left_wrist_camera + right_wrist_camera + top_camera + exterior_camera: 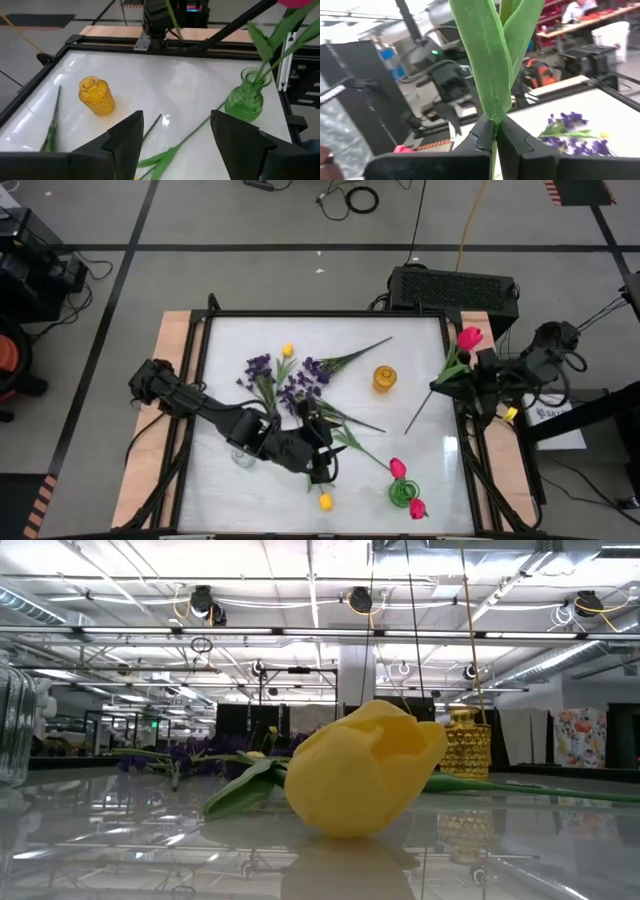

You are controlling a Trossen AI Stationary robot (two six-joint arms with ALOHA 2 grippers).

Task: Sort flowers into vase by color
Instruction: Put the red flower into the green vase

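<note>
A yellow tulip lies on its side on the table near the front edge, its head large in the low view. My left gripper hovers open just beyond it, its fingers apart over a green stem with leaves lying on the table. My right gripper at the table's right edge is shut on a pink tulip. The green vase holds two pink tulips. The yellow vase and a clear vase stand upright on the table. Purple sprigs lie at the far left. My right gripper pinches the pink tulip's green stem between its two fingers, just where the leaves branch off. The fingers come level from the table's right side and lie across the stem. The tulip is lifted clear, its stem end slanting out over the table.
A second yellow tulip lies among the purple sprigs. A long green sprig reaches toward the far edge. A black box sits behind the table. The white surface between the yellow vase and the green vase is not bare.
</note>
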